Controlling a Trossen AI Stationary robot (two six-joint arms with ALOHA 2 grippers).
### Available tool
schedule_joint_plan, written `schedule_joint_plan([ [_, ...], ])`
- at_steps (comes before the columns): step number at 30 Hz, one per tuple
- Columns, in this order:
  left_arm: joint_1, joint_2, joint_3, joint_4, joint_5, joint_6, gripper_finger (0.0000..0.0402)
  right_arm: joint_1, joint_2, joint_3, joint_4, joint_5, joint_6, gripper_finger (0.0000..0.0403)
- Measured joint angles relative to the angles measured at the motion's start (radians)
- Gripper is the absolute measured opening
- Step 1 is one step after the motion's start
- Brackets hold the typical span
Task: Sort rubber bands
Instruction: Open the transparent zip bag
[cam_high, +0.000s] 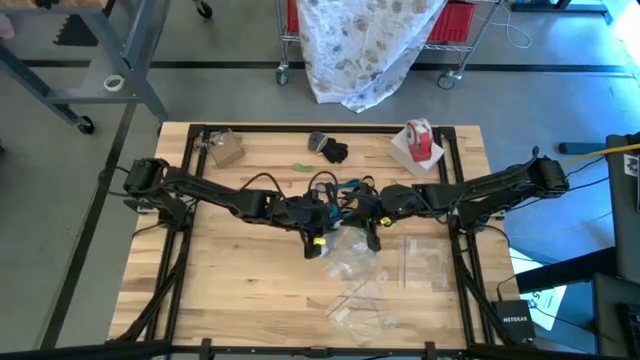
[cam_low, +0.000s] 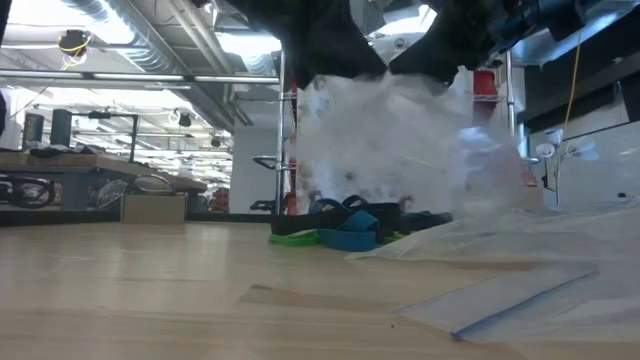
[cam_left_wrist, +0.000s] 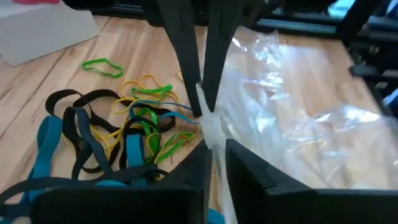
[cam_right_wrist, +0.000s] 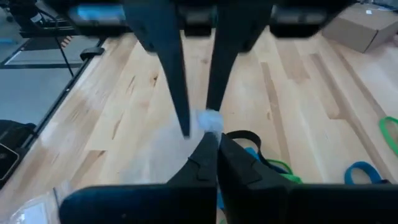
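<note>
At the table's (cam_high: 230, 290) middle, found the right gripper (cam_right_wrist: 217, 146) clenched, fingertips pressed together on a twisted fold of a clear plastic bag (cam_left_wrist: 292, 124). Found the left gripper (cam_left_wrist: 214, 168) nose to nose with it, jaws parted a little, a strand of the same plastic running through the gap; could not tell whether that strand was pinched at all. Saw the bag lifted clear of the wood between the two, hanging crumpled in the low view.

Just beside the grippers, on the far side, noted the rubber bands (cam_left_wrist: 124, 124) lying loose on the wood in one tangled heap: teal, black, green and yellow loops laid over each other. Noted one green band (cam_left_wrist: 102, 65) apart from the heap. Saw none of them inside the raised bag, none in either gripper. Farther out, spotted more flat clear bags (cam_high: 420, 262) on the near side and a red-and-white tape roll (cam_high: 418, 135) toward the far right corner.

Judged the step as readying the bag, probably working its mouth open, with the sorting itself hardly begun. For the next move, reckoned on needing one firm hold on a single layer of the film and a pull apart from the other side, then a careful pick of one colour out of the heap. Expected snagged neighbours to come up with any band lifted.
</note>
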Motion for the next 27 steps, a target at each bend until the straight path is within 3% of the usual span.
schedule_joint_plan([
  [6,0.023,-0.056,0.0,-0.041,-0.001,-0.124,0.01,0.0,0.0,0.0,-0.007,0.017,-0.007,0.0],
  [11,0.04,-0.036,0.001,-0.011,0.0,-0.137,0.0117,0.0,0.0,0.0,0.008,0.034,-0.021,0.0],
  [19,0.043,-0.006,0.0,0.024,0.0,-0.094,0.0104,0.0,0.0,0.0,0.003,0.034,-0.026,0.0],
  [27,0.043,-0.006,0.0,0.028,0.0,-0.082,0.0061,-0.001,0.0,0.0,0.003,0.035,-0.027,0.0],
])
